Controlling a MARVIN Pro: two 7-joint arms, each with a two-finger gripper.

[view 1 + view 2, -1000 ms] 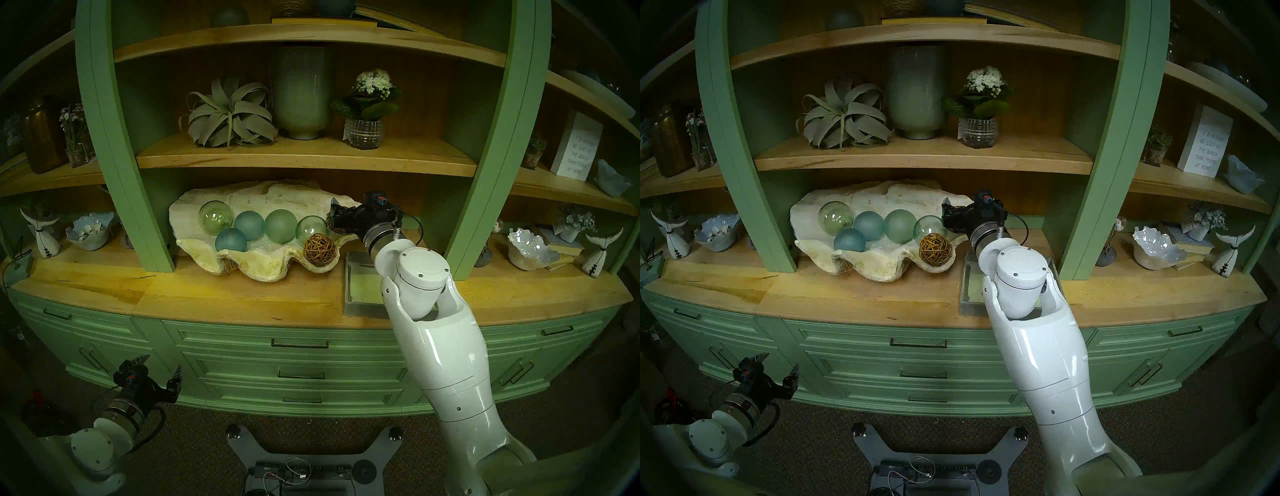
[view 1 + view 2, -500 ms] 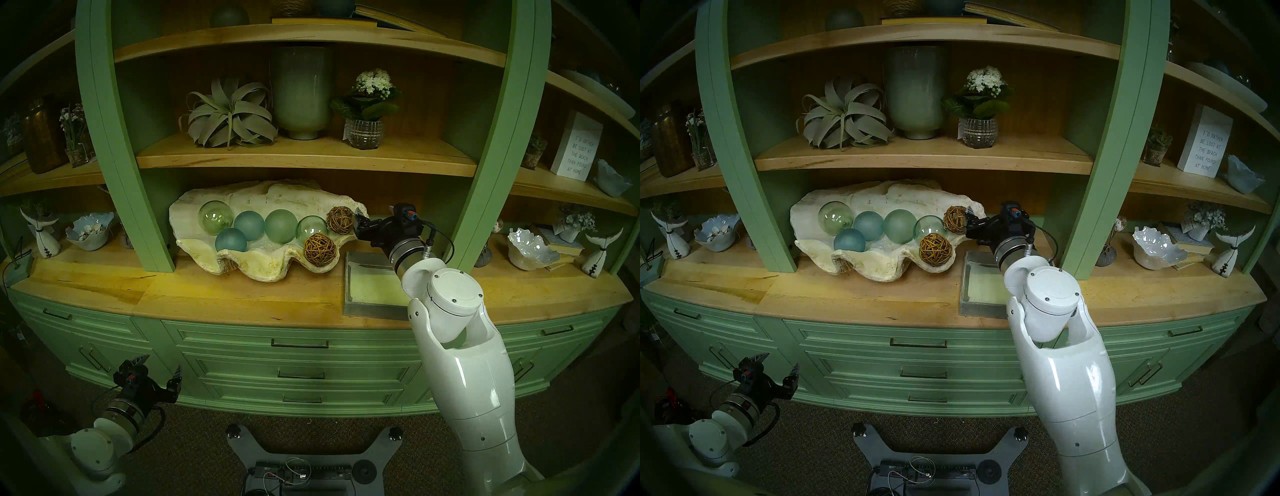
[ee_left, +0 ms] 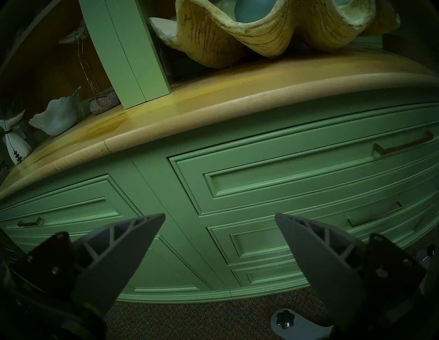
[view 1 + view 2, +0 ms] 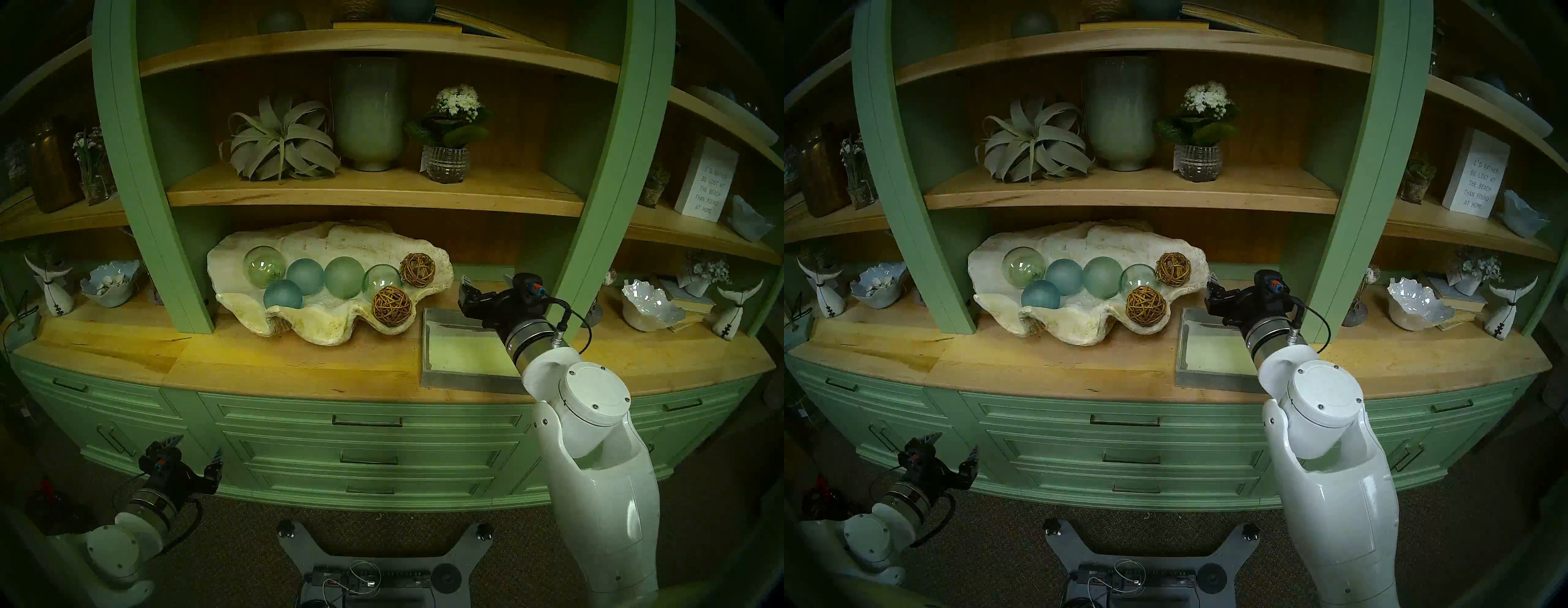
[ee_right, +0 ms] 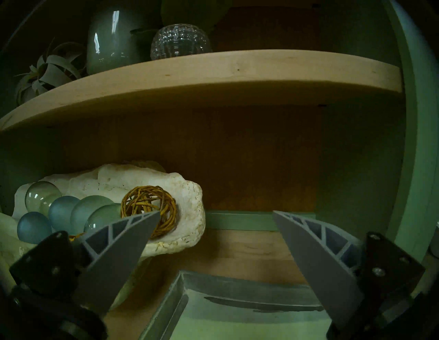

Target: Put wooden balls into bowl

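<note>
Your right end effector (image 4: 485,285) hangs wide open and empty above the grey tray (image 4: 441,378) on the worktop (image 4: 297,365), clear of the clam-shell bowl (image 4: 322,329). Both wooden balls (image 4: 418,270) (image 4: 392,306) lie inside it beside the glass balls (image 4: 343,277). A second ago that end effector was at the bowl's right end, hiding the rear ball. Your left end effector (image 4: 195,451) idles open, low.

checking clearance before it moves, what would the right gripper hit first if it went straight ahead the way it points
Probably the cabinet's back wall. The open right gripper points past the shell's right end, above the tray; depth is unclear.
</note>
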